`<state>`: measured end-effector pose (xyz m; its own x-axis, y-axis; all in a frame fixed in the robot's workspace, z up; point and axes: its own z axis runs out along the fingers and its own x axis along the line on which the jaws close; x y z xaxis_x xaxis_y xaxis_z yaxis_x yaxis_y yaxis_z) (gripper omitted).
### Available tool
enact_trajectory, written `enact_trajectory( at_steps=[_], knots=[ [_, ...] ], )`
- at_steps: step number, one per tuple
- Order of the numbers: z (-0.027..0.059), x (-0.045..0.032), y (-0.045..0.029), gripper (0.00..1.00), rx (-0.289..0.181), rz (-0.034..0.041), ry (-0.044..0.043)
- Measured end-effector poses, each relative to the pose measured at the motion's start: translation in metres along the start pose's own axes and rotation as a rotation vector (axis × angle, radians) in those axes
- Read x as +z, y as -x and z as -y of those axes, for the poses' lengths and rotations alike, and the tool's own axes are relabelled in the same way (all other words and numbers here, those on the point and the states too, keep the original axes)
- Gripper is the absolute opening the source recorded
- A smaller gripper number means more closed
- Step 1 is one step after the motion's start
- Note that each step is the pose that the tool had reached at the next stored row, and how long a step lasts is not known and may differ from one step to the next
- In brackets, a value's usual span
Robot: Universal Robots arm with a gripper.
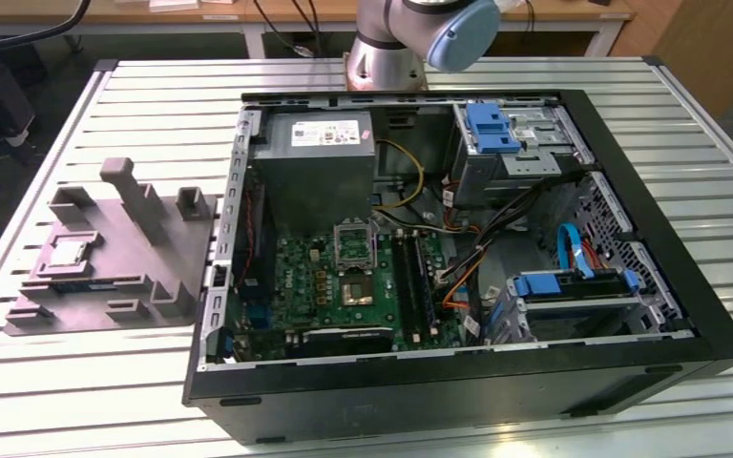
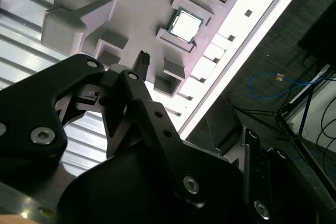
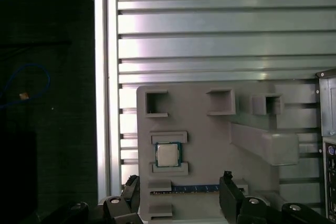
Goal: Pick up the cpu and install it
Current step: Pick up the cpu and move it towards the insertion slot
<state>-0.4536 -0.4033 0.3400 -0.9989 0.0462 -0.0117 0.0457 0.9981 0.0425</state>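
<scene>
You see your pincer (image 3: 180, 178) open in the first wrist view, its two dark fingers (image 3: 229, 195) spread wide and gripping nothing. It hangs over the grey moulded holder (image 3: 210, 145), clear of the chip. The cpu (image 3: 167, 155) lies flat in a square recess of that holder, pale metal top facing up, also seen in the second wrist view (image 2: 185, 24).

In the exterior view the cpu (image 1: 65, 251) sits at the middle left of the frame, on the holder (image 1: 137, 262). The holder rests on the slatted metal surface (image 1: 87, 382), just beside the open computer case (image 1: 469, 391). Inside the case, at the centre of the frame, you find the green circuit board (image 1: 328, 296) with its dark metal-framed socket (image 1: 355, 241). The arm's base (image 1: 405, 38) stands at the top centre, behind the case.
</scene>
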Motion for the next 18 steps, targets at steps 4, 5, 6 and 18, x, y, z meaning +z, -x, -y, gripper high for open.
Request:
enact_trajectory(
  at_steps=[4, 5, 6, 18],
  knots=[
    [0.0001, 0.0008, 0.0, 0.71, 0.0, 0.0, 0.0001],
    [0.0001, 0.0008, 0.0, 0.71, 0.0, 0.0, 0.0001],
    [0.0001, 0.0009, 0.0, 0.71, 0.0, 0.0, 0.0001],
    [0.0016, 0.0056, 0.0, 0.71, 0.0, -0.0259, -0.0012]
  ],
)
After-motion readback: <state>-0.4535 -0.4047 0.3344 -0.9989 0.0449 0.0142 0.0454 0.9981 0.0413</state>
